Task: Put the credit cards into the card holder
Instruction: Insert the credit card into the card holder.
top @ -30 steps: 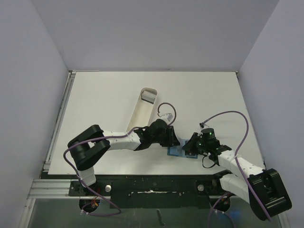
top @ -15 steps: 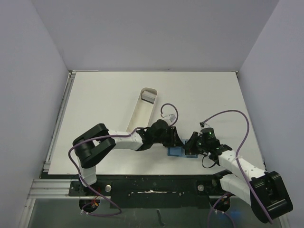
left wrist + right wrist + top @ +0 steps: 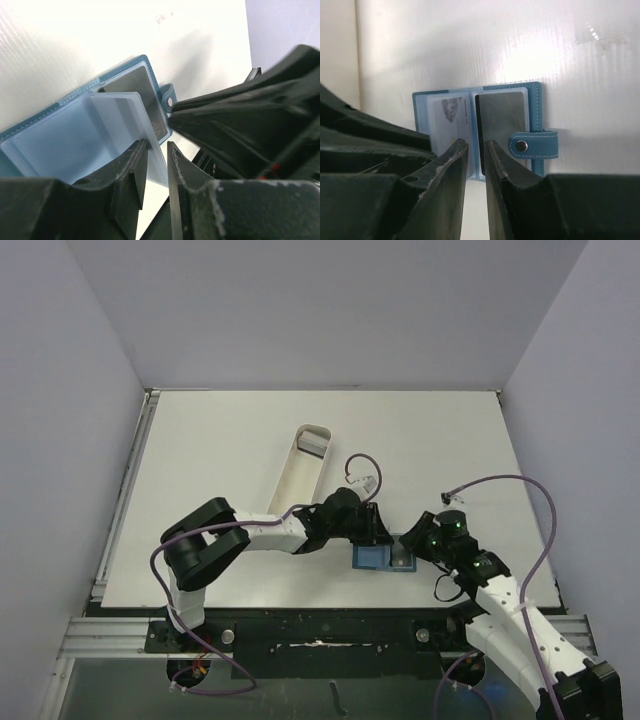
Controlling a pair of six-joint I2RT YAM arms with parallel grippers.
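Found card holder (image 3: 383,558) open at table's (image 3: 220,440) near edge, grey card (image 3: 501,117) inside; right gripper (image 3: 476,147) parted, empty; left gripper (image 3: 156,146) astride a clear leaf (image 3: 125,117), grip unclear; risked dragging holder by a snagged leaf

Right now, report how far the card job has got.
Done: the card holder lies open with a grey card and a printed card in its pockets. In hand: nothing; left gripper straddles a clear leaf, right gripper hovers empty. Left: perhaps the grey item in the white tray.
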